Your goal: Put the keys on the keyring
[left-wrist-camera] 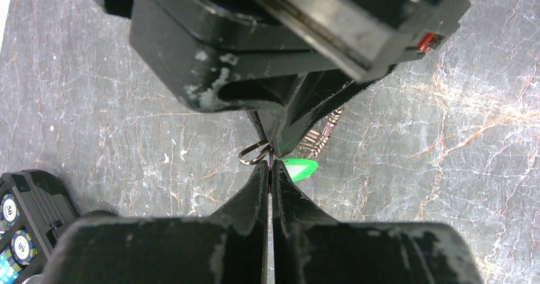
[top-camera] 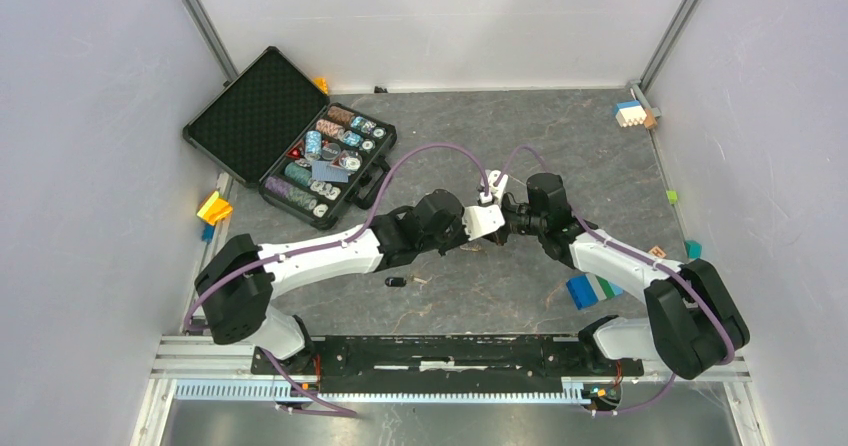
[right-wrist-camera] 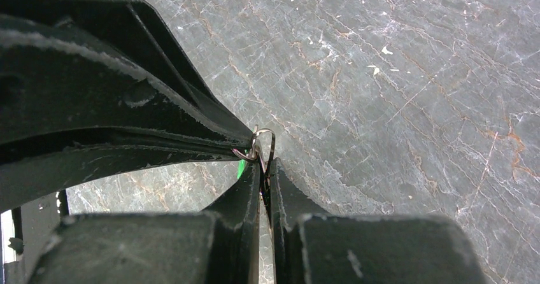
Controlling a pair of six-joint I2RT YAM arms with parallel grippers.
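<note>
Both grippers meet tip to tip over the middle of the table. The keyring (left-wrist-camera: 253, 153), a thin silver wire loop, sticks out between the tips. My left gripper (left-wrist-camera: 270, 167) is shut on the wire, and my right gripper (right-wrist-camera: 264, 167) is shut on the same keyring (right-wrist-camera: 265, 142). The green-headed key (left-wrist-camera: 299, 168) hangs just beside the left fingertips; I cannot tell whether it is threaded on the ring. Brassy keys (left-wrist-camera: 321, 134) dangle behind it. The black-headed key (top-camera: 395, 282) lies on the table in front of the left arm. In the top view the left gripper (top-camera: 487, 221) and right gripper (top-camera: 510, 216) hide the ring.
An open black case (top-camera: 325, 161) of poker chips sits at the back left, its corner (left-wrist-camera: 25, 207) showing in the left wrist view. Toy blocks lie around the edges: yellow (top-camera: 213, 207), white (top-camera: 630, 114), blue and green (top-camera: 592, 288).
</note>
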